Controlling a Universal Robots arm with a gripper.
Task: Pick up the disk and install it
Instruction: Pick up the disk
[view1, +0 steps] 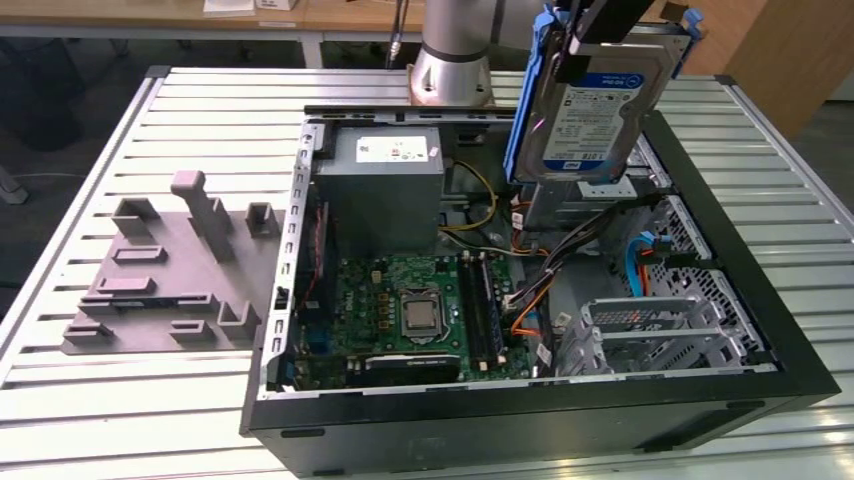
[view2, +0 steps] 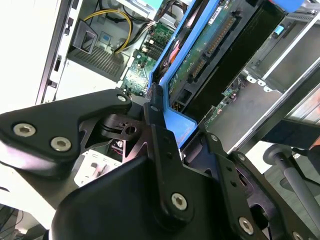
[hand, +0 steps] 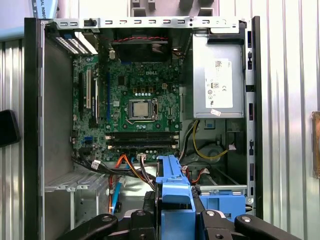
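Observation:
The disk (view1: 594, 110) is a silver hard drive with a white-and-blue label, clipped in a blue plastic carrier. It hangs upright above the far right part of the open computer case (view1: 747, 370), over the drive bay area. My gripper (view1: 601, 45) is shut on the carrier's upper end. In the second wrist view the fingers (view2: 152, 107) clamp the blue frame, and the disk's (view2: 210, 45) circuit-board side faces the camera. In the first wrist view the blue carrier (hand: 172, 192) sits between the black fingers, above the case interior.
Inside the case are the grey power supply (view1: 380, 175), the green motherboard (view1: 407, 300), loose cables (view1: 587, 250) and a silver drive cage (view1: 654, 330). A grey moulded fixture (view1: 167, 270) lies on the slatted table (view1: 134, 400) at the exterior view's left.

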